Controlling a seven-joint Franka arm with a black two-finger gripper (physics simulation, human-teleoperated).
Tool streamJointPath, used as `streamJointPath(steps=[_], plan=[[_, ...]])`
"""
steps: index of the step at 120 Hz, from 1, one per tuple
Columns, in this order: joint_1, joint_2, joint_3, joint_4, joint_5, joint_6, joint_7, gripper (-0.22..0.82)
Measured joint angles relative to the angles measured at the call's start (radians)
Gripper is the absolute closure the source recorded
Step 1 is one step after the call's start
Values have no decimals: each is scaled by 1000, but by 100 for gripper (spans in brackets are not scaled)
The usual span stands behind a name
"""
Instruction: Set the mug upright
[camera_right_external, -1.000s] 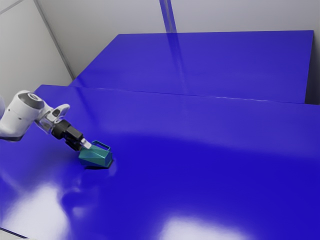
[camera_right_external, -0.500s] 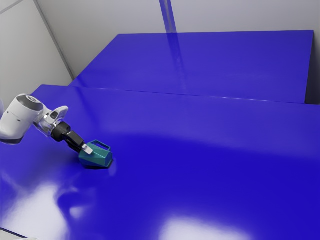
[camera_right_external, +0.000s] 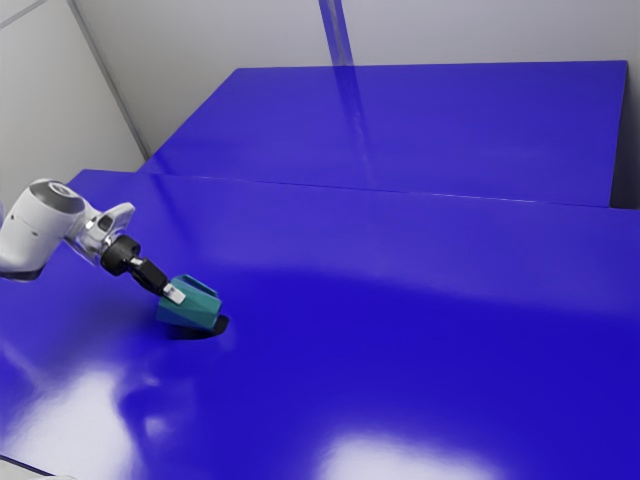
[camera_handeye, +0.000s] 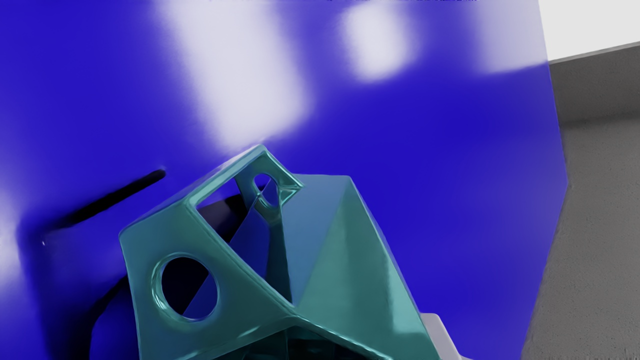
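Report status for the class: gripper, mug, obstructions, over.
Black two-finger gripper at the mug, grip unconfirmed. Glossy teal faceted mug tilted, handle on its upper side, not upright. Obstacles: none seen on the shiny blue table.

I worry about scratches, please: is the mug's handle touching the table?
Apart. The exterior view shows the handle on the upper side of the mug, whose body lies between it and the table.
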Motion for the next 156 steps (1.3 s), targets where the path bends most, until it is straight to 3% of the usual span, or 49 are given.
streamJointPath(steps=[29, 68, 83, 104, 156], plan=[[-17, -103, -50, -37, 29, 72, 0, 77], [-10, -286, -282, -153, 311, 355, -147, 77], [-30, -302, -375, -171, 422, 452, -251, 77], [-44, -303, -457, -209, 542, 556, -398, 77], [-13, -304, -528, -267, 668, 633, -705, 77]])
